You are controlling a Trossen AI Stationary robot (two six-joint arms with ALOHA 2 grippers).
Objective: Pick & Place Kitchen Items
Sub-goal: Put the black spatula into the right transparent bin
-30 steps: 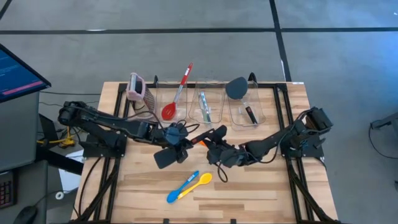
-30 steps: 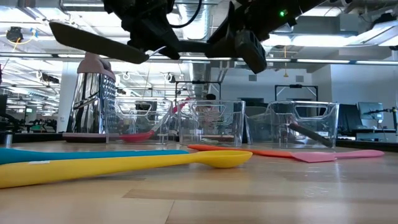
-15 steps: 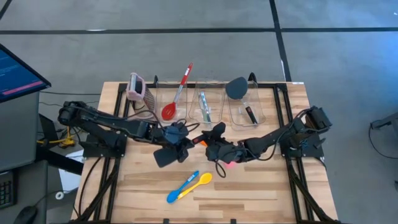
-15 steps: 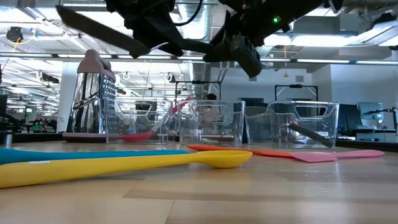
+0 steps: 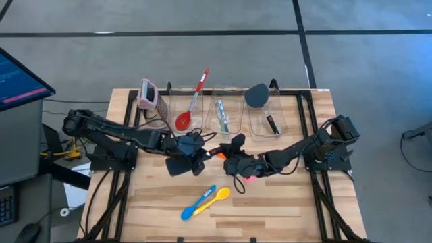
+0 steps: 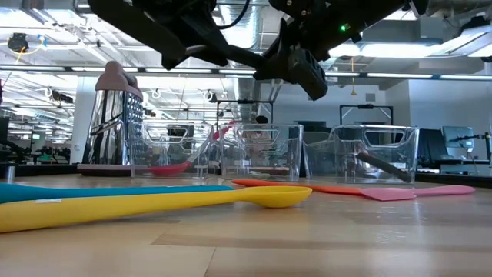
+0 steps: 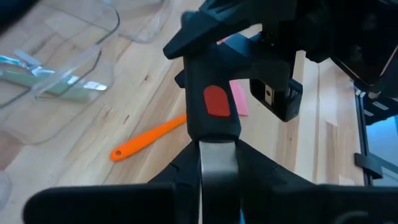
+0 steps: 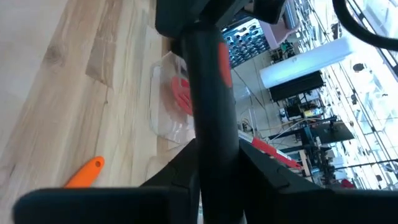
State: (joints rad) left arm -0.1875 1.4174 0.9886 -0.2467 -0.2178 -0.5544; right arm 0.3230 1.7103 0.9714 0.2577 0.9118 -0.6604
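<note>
1. We see both arms meeting above the middle of the surface (image 5: 290, 202), sharing one black spatula (image 5: 179, 167) held in the air.
2. The left end effector (image 5: 192, 150) is closed on the spatula's metal shaft, with its fingers (image 7: 261, 174) pressed to either side.
3. The right end effector (image 5: 233, 155) grips the same tool's black handle, which carries a red spot.
4. In the low view the spatula's blade is tilted, well above the wood.
5. The orange spatula (image 7: 149, 137) and the pink spatula (image 5: 248, 177) lie on the surface under the arms.
6. The blue spoon (image 5: 194, 205) and the yellow spoon (image 5: 216, 196) lie side by side, touching, nearer the front edge.
7. A red spoon (image 5: 192, 101) leans in the left bin (image 5: 170, 101).
</note>
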